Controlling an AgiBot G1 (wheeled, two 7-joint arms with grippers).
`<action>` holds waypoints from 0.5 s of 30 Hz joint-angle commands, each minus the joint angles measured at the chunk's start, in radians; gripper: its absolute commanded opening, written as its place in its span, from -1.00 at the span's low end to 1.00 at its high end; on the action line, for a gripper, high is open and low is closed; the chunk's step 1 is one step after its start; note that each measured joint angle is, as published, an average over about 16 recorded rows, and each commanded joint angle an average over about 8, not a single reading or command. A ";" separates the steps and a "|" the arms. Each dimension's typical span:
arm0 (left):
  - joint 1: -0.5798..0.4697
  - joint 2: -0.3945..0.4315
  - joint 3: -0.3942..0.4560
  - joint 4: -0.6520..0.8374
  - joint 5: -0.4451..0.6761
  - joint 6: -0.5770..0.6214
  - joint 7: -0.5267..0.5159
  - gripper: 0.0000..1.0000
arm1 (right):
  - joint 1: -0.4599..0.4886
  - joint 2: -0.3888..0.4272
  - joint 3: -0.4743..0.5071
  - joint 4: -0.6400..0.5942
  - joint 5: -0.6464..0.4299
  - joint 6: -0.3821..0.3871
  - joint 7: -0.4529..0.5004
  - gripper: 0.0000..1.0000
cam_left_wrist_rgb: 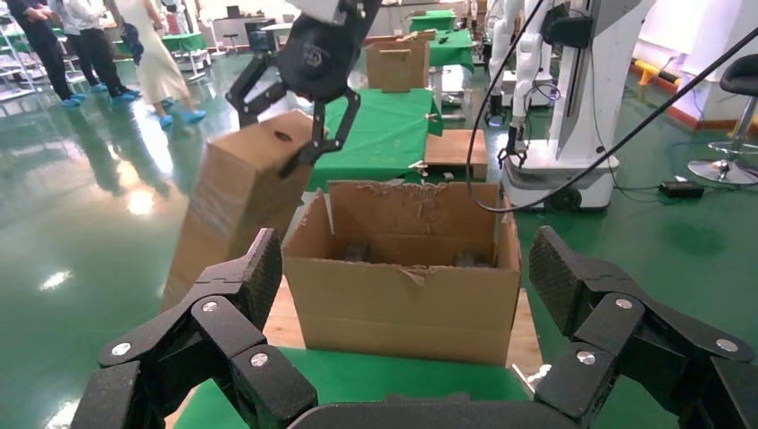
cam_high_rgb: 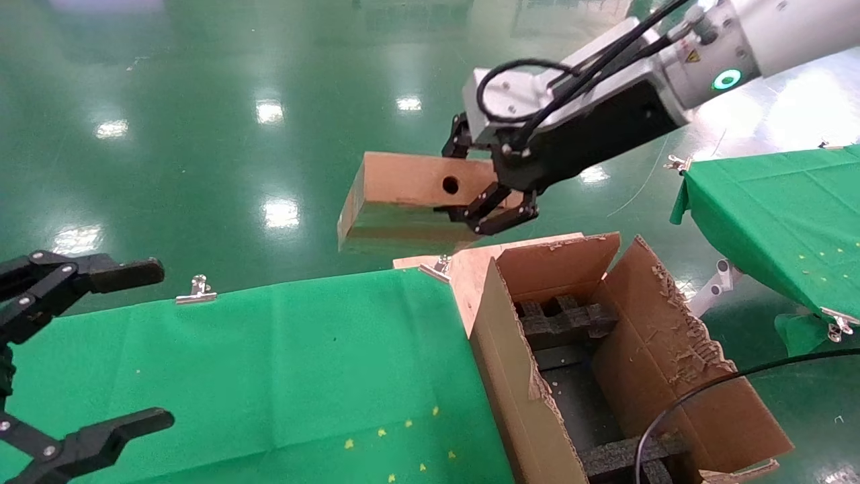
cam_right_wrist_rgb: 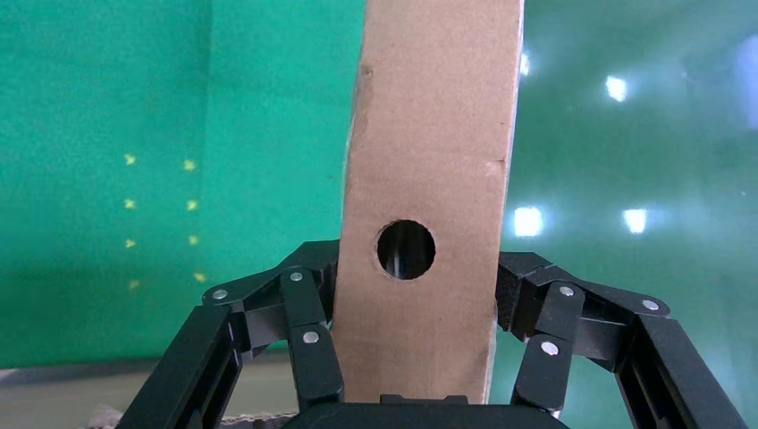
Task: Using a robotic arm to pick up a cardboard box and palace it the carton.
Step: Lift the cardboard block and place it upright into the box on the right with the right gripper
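The robotic arm [cam_high_rgb: 672, 67] on the right reaches out over the shiny green floor [cam_high_rgb: 201, 134], up in the air, with its green ring light glowing. Its right hand [cam_high_rgb: 480, 181] is squeezed tight on one end of the cardboard box [cam_high_rgb: 403, 202], with black fingers [cam_right_wrist_rgb: 308, 335] pressing on both sides, just by the round hole in the box. The box hangs in the air, sticking out away from the hand, a bit higher than the carton [cam_high_rgb: 591, 363] and off to its left side, past the far edge of the green table [cam_high_rgb: 269, 363]. The left hand [cam_high_rgb: 60, 356] hovers high at the near left corner over the green table, with its two fingers spread wide apart and nothing in them. I can count one small box, one big carton and two hands. The carton stands open at the right end of the table, its flaps up and torn at the edges. Inside it there are black foam pieces [cam_high_rgb: 564, 319] at the far end and at the near end, with a bare gap between them. A second table with a green cloth [cam_high_rgb: 779, 208] stands off to the right
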 commanded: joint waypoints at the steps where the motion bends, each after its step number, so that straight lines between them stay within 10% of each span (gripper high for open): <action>1: 0.000 0.000 0.000 0.000 0.000 0.000 0.000 1.00 | 0.026 0.001 -0.022 -0.031 0.026 0.000 -0.013 -1.00; 15: 0.000 0.000 0.000 0.000 0.000 0.000 0.000 1.00 | 0.153 0.180 -0.282 -0.088 0.084 -0.008 -0.045 -1.00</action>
